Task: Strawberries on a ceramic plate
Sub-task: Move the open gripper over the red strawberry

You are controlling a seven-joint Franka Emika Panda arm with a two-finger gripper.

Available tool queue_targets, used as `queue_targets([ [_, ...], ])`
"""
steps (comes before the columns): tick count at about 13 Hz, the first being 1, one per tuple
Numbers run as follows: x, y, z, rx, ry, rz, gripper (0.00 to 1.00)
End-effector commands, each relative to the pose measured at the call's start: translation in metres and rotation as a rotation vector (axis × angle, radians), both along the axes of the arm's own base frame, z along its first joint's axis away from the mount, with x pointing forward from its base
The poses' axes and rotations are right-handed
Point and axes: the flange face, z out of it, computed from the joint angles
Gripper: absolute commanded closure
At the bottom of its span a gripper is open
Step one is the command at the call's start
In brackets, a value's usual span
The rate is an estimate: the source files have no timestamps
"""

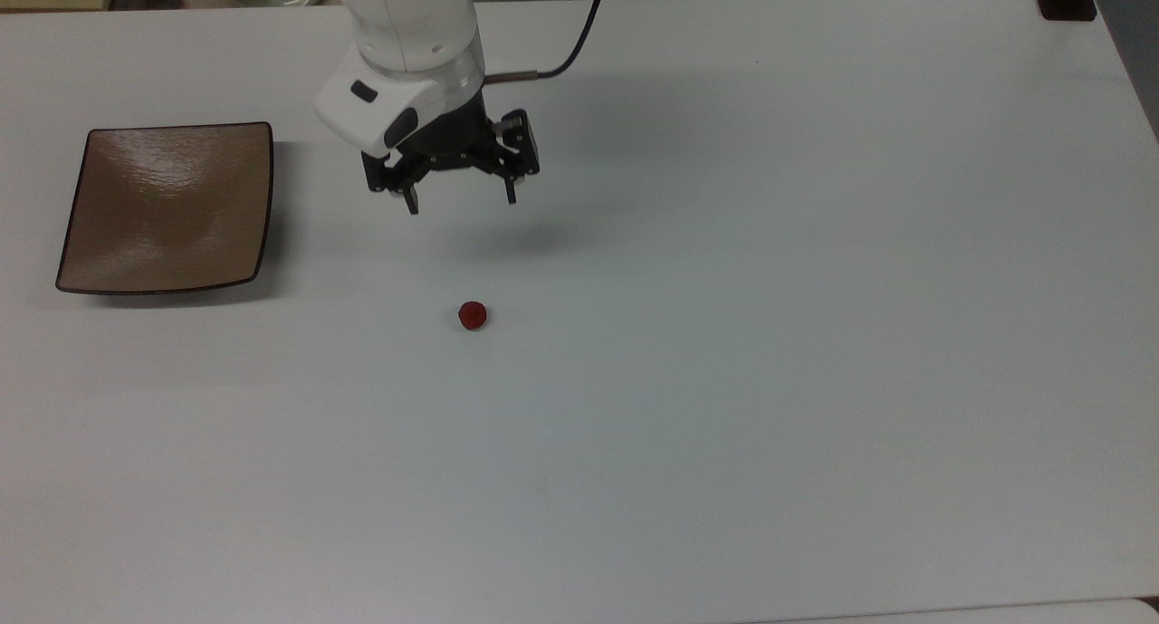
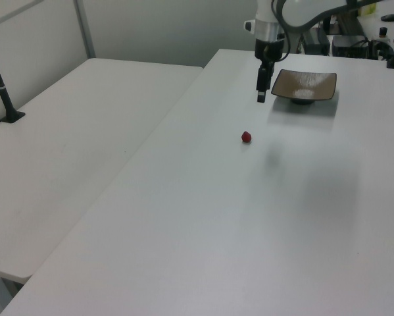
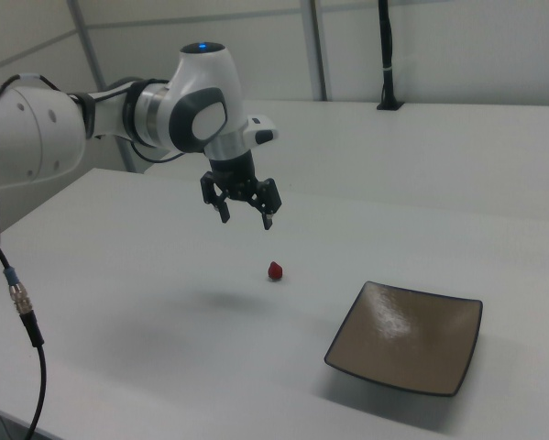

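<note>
One strawberry [image 1: 472, 315] below open claw [image 1: 461, 200]

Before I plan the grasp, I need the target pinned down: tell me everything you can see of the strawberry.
The strawberry is one tiny dark-red berry, roundish and slightly pointed, with a matte look. It lies alone on the bare white table, touching nothing else. In the top view it sits to the right of the ceramic plate and below the open tool, which hangs above the table.
</note>
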Motion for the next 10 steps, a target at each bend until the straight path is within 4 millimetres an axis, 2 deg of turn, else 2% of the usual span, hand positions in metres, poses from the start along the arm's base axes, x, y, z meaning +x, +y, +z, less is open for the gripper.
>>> queue_targets([
  [1, 0.015, 0.002, -0.021, -0.035, -0.024, -0.038, 0.00],
  [5, 0.025, 0.002, -0.049, -0.057, -0.029, -0.031, 0.00],
  [10, 0.031, 0.011, -0.077, -0.083, -0.028, -0.001, 0.00],
])
